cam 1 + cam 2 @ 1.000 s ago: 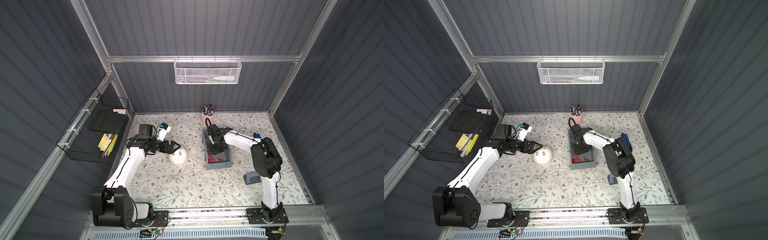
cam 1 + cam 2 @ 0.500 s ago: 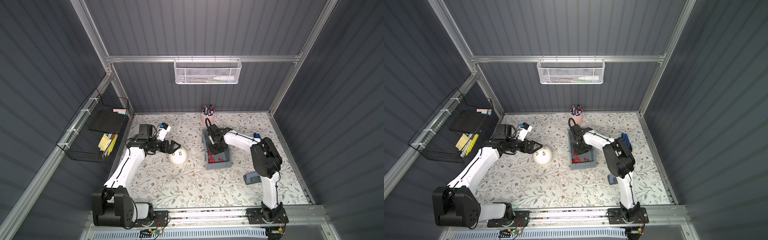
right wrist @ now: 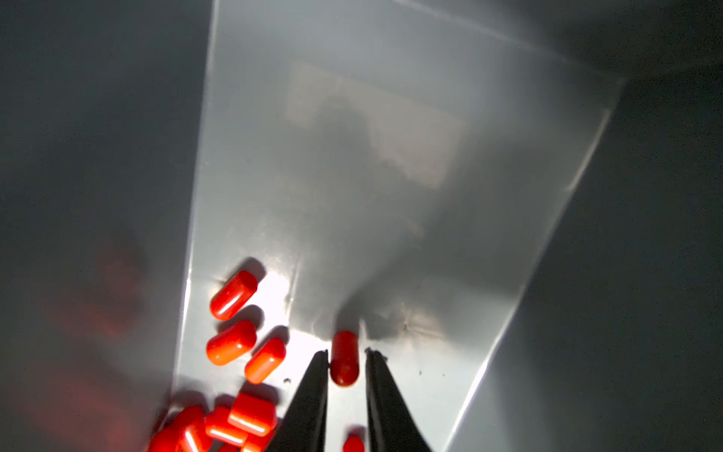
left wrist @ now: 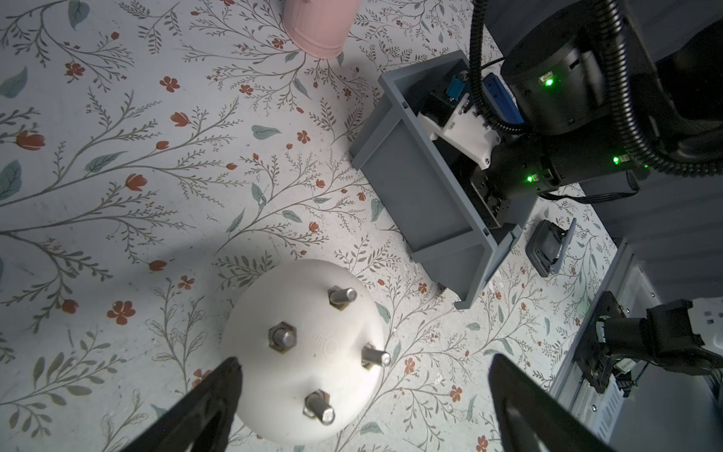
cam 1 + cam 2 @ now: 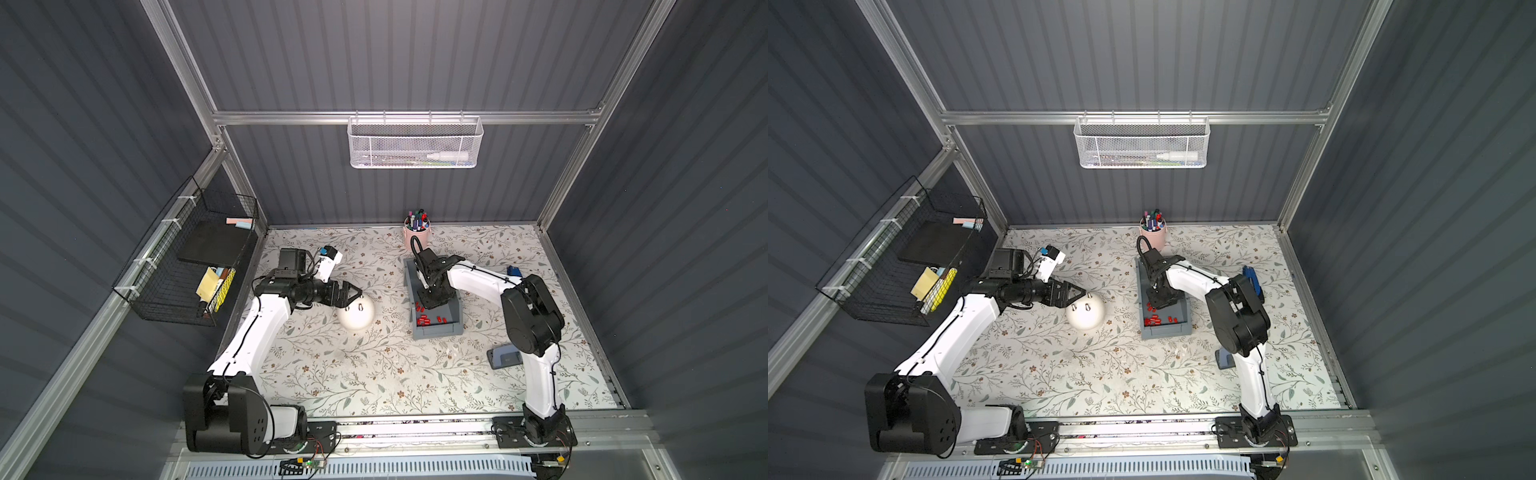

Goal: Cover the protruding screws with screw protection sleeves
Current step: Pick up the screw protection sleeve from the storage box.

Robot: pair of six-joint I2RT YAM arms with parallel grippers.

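Observation:
A white dome (image 5: pixel 356 318) (image 5: pixel 1086 318) (image 4: pixel 332 344) stands on the floral mat, with several bare protruding screws (image 4: pixel 342 295) (image 5: pixel 1080 308) sticking out of it. My left gripper (image 5: pixel 353 293) (image 5: pixel 1077 291) (image 4: pixel 365 362) is open, and its fingers (image 4: pixel 219 391) hover above the dome without touching it. Down inside the grey bin (image 5: pixel 436 330) (image 5: pixel 1165 330) (image 4: pixel 414 195), my right gripper (image 3: pixel 346 354) (image 5: pixel 430 305) is part open around one red screw protection sleeve (image 3: pixel 344 358). More loose sleeves (image 3: pixel 233 289) (image 5: pixel 424 321) (image 5: pixel 1152 321) lie on the bin floor beside it.
A pink cup of marker pens (image 5: pixel 417 235) (image 4: pixel 317 27) stands behind the bin. A grey-blue device (image 5: pixel 505 358) lies on the mat by the right arm's base. A black wire basket (image 5: pixel 199 257) hangs on the left wall and a white mesh basket (image 5: pixel 415 143) on the back wall.

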